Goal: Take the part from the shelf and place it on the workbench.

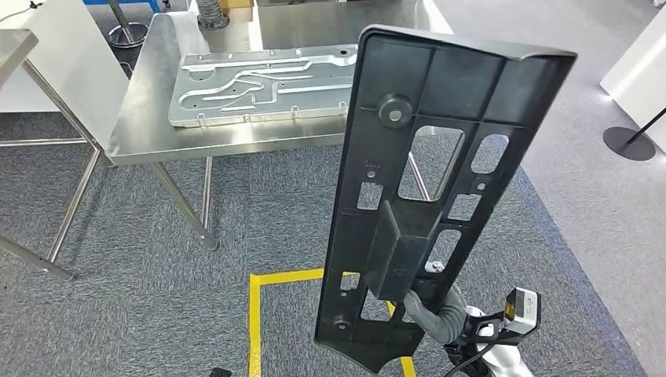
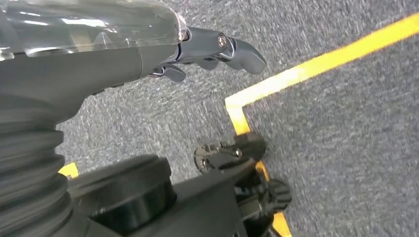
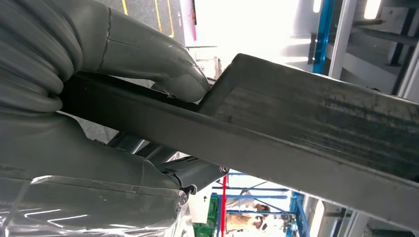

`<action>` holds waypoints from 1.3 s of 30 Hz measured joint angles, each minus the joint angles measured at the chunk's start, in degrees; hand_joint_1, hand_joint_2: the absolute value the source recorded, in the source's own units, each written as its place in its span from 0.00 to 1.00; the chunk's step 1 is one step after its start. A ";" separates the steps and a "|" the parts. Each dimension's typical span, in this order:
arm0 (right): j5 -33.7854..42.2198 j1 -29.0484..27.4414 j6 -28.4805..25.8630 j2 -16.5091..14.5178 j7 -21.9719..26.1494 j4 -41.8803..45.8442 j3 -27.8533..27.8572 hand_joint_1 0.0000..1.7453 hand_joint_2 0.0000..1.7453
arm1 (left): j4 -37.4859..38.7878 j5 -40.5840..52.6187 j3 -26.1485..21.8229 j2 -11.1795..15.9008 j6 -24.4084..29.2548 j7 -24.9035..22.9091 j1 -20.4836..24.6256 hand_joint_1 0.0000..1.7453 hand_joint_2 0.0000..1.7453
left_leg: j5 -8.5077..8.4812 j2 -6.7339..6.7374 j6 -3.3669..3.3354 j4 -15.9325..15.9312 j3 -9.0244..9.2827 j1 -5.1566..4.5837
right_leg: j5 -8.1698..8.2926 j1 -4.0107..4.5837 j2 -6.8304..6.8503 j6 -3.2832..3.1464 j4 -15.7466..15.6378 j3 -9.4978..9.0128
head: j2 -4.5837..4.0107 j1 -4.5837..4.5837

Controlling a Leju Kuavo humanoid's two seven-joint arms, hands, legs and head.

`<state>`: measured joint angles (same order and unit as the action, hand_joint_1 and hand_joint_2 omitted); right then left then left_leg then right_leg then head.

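Our right hand (image 3: pixel 99 163) has a grey ribbed cover, a thick grey thumb and a clear glossy film over its back. Our left hand (image 2: pixel 148 54) wears the same film; its dark fingers (image 2: pixel 242 52) show a small screw. A black cable loops at the right wrist.

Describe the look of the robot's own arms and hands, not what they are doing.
The right robot hand has a grey ribbed cover, a thick smooth grey thumb and clear film over its back. The left robot hand shows the same ribbed grey cover, clear film and darker jointed fingers.
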<state>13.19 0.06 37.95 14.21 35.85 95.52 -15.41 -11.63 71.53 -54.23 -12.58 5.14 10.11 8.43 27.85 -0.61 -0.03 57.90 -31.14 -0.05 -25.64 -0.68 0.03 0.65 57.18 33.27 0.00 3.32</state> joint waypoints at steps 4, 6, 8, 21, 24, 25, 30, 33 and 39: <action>0.02 0.17 0.08 0.07 0.01 -0.08 0.00 1.00 1.00 | 0.00 -0.28 0.00 0.02 -0.04 0.09 -0.08 0.00 1.00 | 5.37 0.18 0.97 11.56 -5.77 0.20 | -0.43 -0.18 0.26 -0.86 -0.70 -1.18 | 0.00 0.00; 0.02 0.15 0.10 0.11 0.00 -0.20 0.00 1.00 1.00 | 0.00 -0.43 -0.02 0.04 -0.01 0.09 -0.30 0.00 1.00 | 6.09 0.19 1.16 16.57 -9.11 0.24 | -0.86 -0.12 0.24 -0.94 -0.62 -1.55 | 0.00 0.00; 0.02 0.14 0.12 0.11 0.01 -0.29 0.00 1.00 1.00 | 0.00 -0.54 -0.04 0.10 0.01 0.09 -0.39 0.00 1.00 | 2.21 0.19 1.00 12.75 -8.15 0.24 | -1.48 -0.10 0.13 -0.81 -0.51 -2.31 | 0.00 0.00; 0.07 0.36 0.04 -0.17 0.02 -0.35 -0.02 1.00 1.00 | 0.00 -0.54 -0.08 -0.07 0.17 0.03 -0.33 0.00 1.00 | -2.54 0.13 -2.11 -0.80 -1.45 0.11 | -9.30 -0.53 -0.01 2.17 16.15 5.53 | 0.00 0.00; 0.06 0.32 0.05 -0.17 0.02 -0.38 -0.03 1.00 1.00 | 0.00 -0.54 -0.09 -0.08 0.17 -0.02 -0.41 0.00 1.00 | -1.77 0.01 -1.88 -0.74 -0.35 0.10 | -3.39 -0.64 0.05 2.01 10.34 4.16 | 0.00 -0.01; 0.06 0.35 0.05 -0.18 0.01 -0.39 -0.03 1.00 1.00 | 0.00 -0.54 -0.09 -0.10 0.17 -0.02 -0.41 0.00 1.00 | -1.46 -0.02 -1.68 -0.73 -0.01 0.03 | -1.33 -0.58 0.15 1.78 6.23 2.40 | 0.00 -0.01; 0.10 0.45 0.05 -0.22 0.02 -0.44 -0.04 1.00 1.00 | 0.00 -0.56 -0.09 -0.17 0.18 -0.13 -0.34 0.00 1.00 | -0.70 0.08 -0.16 -0.81 0.32 -0.13 | 0.09 -0.13 0.09 0.43 0.23 0.17 | 0.00 -0.01; 0.13 0.52 0.07 -0.16 0.02 -0.43 -0.04 1.00 1.00 | 0.00 -0.54 -0.09 -0.18 0.19 -0.17 -0.30 0.00 1.00 | 2.14 0.18 0.71 4.12 -1.61 -0.02 | -0.06 -0.47 0.20 -0.51 -0.45 -0.75 | 0.00 0.00; 0.15 0.52 0.13 -0.09 0.03 -0.62 -0.04 1.00 1.00 | 0.00 -0.58 -0.11 -0.10 0.21 -0.19 -0.66 0.00 1.00 | 2.08 0.20 0.83 12.48 -7.75 0.13 | -1.12 0.01 0.13 -1.00 -0.27 -1.88 | 0.00 0.00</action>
<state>13.34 0.58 38.09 14.12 35.88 94.90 -15.45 -11.63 70.95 -54.34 -12.68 5.35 9.92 7.77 29.93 -0.41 0.80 70.38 -38.89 0.07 -26.76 -0.67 0.15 -0.35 56.91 31.39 0.00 3.32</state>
